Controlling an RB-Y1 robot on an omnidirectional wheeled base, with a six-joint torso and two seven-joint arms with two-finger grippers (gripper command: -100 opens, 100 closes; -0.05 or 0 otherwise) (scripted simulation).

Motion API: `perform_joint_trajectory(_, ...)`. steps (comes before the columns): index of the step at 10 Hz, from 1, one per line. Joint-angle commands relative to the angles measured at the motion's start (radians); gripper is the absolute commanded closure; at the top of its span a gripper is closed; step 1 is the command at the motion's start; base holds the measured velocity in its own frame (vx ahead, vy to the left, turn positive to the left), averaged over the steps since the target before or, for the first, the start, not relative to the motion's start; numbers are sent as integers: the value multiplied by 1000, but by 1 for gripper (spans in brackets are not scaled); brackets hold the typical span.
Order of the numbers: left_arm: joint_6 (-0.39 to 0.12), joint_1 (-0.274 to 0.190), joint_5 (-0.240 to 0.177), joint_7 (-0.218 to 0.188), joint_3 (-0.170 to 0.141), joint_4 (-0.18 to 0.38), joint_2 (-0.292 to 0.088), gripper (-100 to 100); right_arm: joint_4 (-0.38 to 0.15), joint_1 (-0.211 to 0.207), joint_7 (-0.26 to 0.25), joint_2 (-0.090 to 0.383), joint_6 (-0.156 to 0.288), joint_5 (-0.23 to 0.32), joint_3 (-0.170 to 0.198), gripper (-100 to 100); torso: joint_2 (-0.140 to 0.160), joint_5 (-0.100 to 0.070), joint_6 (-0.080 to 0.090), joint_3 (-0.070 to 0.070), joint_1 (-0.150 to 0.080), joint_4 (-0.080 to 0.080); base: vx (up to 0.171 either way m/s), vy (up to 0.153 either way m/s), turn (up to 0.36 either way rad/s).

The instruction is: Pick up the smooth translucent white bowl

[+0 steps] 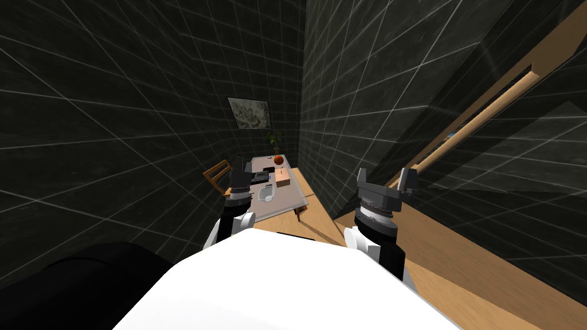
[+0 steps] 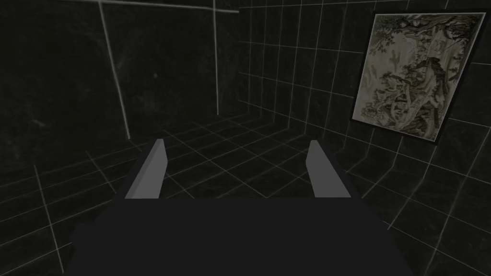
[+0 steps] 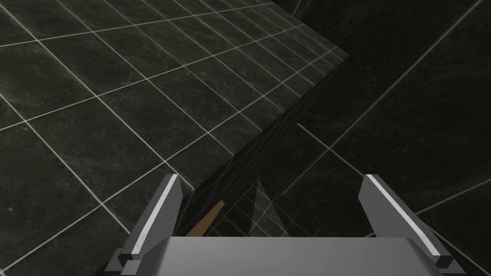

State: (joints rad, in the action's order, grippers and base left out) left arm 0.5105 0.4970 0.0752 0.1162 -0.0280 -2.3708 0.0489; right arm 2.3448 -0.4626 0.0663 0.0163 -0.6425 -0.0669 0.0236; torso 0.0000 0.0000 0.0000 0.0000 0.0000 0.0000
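Step in hand, as judged: approach, grasp not begun. The bowl (image 1: 266, 194), small and pale, sits on the near part of the grey bench (image 1: 288, 201), just beside a tan box (image 1: 282, 178).

Left pincer (image 2: 239, 168): blades wide apart, empty, raised towards a wall. Right pincer (image 1: 385, 182): blades wide apart, empty, well apart from the bench.

The next move calls for closing on the bench, then lowering one pincer over the bowl's rim.

Not determinable: the bowl's translucency and rim shape, and the dark items (image 1: 261, 173) behind it. The left arm covers the bench's left edge.
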Motion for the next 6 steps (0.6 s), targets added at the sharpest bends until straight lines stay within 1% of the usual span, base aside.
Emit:
perform_joint_trajectory(1, -15, -7, -2, -3, 1, 8, -46, -100, 0, 0, 0, 0, 0, 0, 0, 0, 0, 0, 0, 0, 0, 0, -8, 6, -11)
perform_joint_trajectory(4, -77, -33, -10, -17, 7, 39, -132, -100, 0, 0, 0, 0, 0, 0, 0, 0, 2, 0, 0, 1, 2, 0, -26, 23, -18)
perform_joint_trajectory(6, -137, -59, -20, -31, 12, 72, -170, -100, 0, 0, 0, 0, 0, 0, 0, 0, 2, 1, 0, 1, 3, 0, -45, 32, -39)
